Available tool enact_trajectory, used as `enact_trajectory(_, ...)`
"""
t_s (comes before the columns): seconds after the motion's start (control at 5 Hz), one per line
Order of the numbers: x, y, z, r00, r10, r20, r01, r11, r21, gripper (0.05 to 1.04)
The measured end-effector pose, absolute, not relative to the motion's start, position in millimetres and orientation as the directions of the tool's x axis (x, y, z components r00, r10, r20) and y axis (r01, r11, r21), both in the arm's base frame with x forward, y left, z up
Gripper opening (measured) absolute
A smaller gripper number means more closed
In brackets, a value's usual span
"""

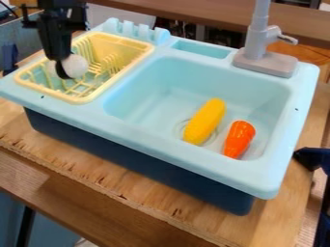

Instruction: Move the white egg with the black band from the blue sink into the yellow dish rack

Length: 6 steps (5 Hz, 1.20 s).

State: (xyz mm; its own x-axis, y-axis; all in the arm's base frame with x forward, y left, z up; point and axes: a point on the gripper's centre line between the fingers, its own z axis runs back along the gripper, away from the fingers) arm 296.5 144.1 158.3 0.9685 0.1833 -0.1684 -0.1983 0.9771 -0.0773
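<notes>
Your jaws [63, 70] grip a white ball [78, 66] at the yellow dish rack [143, 48]. In the blue sink [193, 82], a yellow toy veg [205, 120] lies nr an orange toy veg [240, 138], w/ the gray tap [256, 38] behind.

no txt or nos. readable anywhere

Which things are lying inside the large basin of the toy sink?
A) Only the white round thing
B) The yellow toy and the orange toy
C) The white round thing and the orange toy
B. The yellow toy and the orange toy both lie at the bottom of the large basin, while the white round thing is at the yellow rack.
</notes>
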Motion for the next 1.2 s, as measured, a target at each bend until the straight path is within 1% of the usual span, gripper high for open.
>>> enact_trajectory(0.2, 296.6, 147.0, 146.2, 0.968, 0.178, -0.176, -0.197, 0.976, -0.092, 0.049)
enact_trajectory(0.4, 298.3, 150.7, 127.6, 0.963, 0.175, -0.204, -0.201, 0.972, -0.118, 0.073)
enact_trajectory(0.6, 296.5, 149.9, 124.6, 0.956, 0.182, -0.229, -0.213, 0.970, -0.118, 0.224)
enact_trajectory(0.8, 297.4, 150.1, 124.3, 0.955, 0.190, -0.226, -0.219, 0.970, -0.109, 0.501)
enact_trajectory(1.0, 300.6, 141.5, 135.2, 0.960, 0.167, -0.226, -0.189, 0.979, -0.079, 0.788)
enact_trajectory(1.2, 306.0, 124.1, 197.2, 0.988, 0.112, -0.104, -0.110, 0.993, 0.030, 0.991)
